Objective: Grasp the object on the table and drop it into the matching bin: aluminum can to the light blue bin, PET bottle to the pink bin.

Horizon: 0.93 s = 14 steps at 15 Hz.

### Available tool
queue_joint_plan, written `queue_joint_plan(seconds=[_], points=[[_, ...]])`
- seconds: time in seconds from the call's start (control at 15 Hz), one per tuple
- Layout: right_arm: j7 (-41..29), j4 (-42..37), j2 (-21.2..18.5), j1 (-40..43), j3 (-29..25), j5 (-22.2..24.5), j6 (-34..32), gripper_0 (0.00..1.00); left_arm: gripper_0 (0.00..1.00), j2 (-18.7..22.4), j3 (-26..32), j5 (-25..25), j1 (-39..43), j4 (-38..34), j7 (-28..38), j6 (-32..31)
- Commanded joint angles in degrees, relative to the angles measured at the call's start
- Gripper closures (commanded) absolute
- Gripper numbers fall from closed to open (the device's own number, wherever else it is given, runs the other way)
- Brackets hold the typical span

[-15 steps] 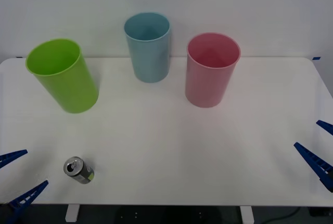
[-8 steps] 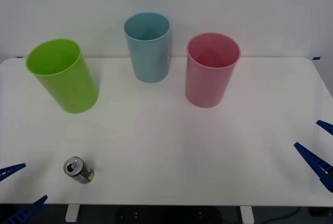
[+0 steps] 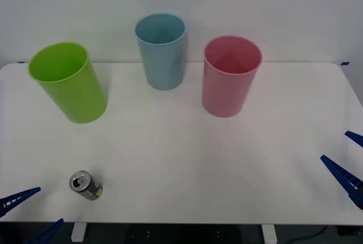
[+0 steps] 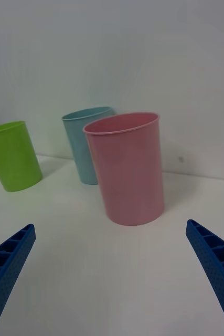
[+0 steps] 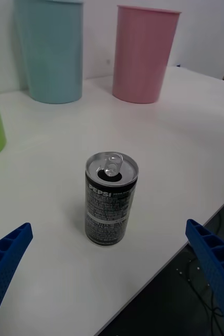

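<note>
A small dark grey aluminum can with a silver pull-tab top stands upright near the front left of the white table; the left wrist view shows the can straight ahead. My left gripper hovers open at the front left corner, just left of the can and apart from it. At the back centre stands the light blue bin, with the pink bin to its right. My right gripper waits open at the table's right edge.
A lime green bin stands at the back left, behind the can. A white wall rises behind the table. The table's front edge lies close to the can.
My left gripper has moved down at the front left corner. The can, the bins and the right arm have not moved.
</note>
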Motion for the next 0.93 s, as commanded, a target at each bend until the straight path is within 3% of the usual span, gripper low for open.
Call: queue_joint_plan(seconds=[0.07,0.4,0.93], points=[[0.00,0.00,0.00,0.00,0.00,0.00,0.00,0.00,0.00,-0.82,-0.44,0.17,-1.13,1.64,-1.45,0.32],[0.00,0.00,0.00,0.00,0.00,0.00,0.00,0.00,0.00,-1.44,-4.22,1.05,-6.14,9.63,-9.10,0.67],[0.00,0.00,0.00,0.00,0.00,0.00,0.00,0.00,0.00,-6.45,-5.28,0.08,-9.75,12.89,-10.68,1.99]])
